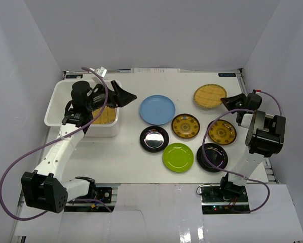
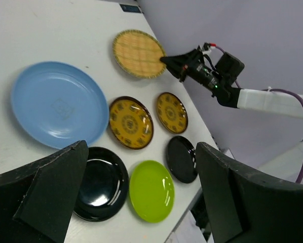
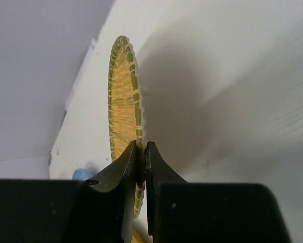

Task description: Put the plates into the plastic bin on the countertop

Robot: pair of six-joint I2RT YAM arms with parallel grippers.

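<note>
Right wrist view: the right gripper (image 3: 142, 148) is clamped on the rim of the yellow woven-bamboo round plate (image 3: 122, 101), likely the only purchase a flat dish offers, at the far right of the white table (image 1: 131, 162). Left gripper (image 1: 125, 96) gapes beside the white rectangular plastic bin (image 1: 58, 101).

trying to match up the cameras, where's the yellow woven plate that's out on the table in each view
Top external: the woven plate sits in the upper right, held at a tilt.
Left wrist: top centre, seen at a slant.
Right wrist: left of centre, seen edge-on.
Shared landmark: the right gripper is at the plate's rim in every view. The right wrist view shows it pinching the rim.
</note>
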